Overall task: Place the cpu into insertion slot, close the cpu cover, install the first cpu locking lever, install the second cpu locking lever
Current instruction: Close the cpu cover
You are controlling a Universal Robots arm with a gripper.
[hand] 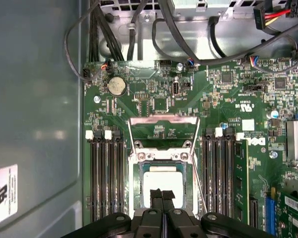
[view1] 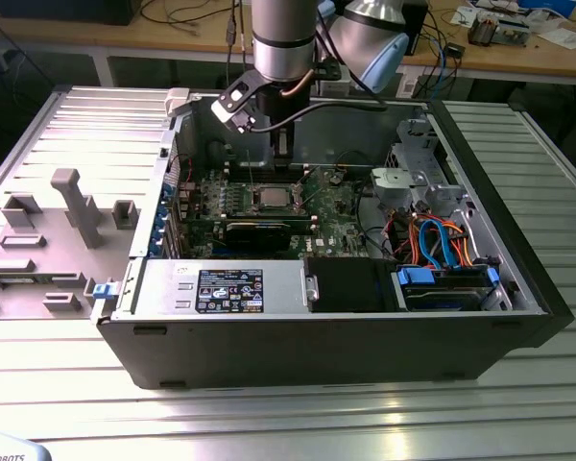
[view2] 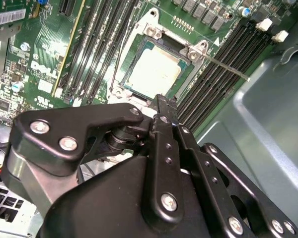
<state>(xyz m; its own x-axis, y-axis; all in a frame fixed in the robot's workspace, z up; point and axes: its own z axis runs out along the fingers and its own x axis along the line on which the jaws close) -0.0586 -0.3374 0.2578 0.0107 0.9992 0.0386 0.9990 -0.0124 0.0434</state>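
gripper (hand: 162, 194) closed, fingers pressed together, tips close over the cpu (hand: 161, 179), which sits in the insertion slot (hand: 137, 181); cpu cover (hand: 164, 120) flipped open.

In the first wrist view the gripper (hand: 162, 193) is covering one edge of the cpu (hand: 161, 179). That side of the insertion slot (hand: 138, 188) is hidden behind the gripper. In the second wrist view the gripper's black linkage is hiding a corner of the slot and much of the green board (view2: 37, 52). In the exterior view the arm (view1: 283, 38) is being cut off at the top edge. The case's near wall (view1: 317, 346) is blocking the board's near strip. The slot is showing too small there to tell its parts apart.
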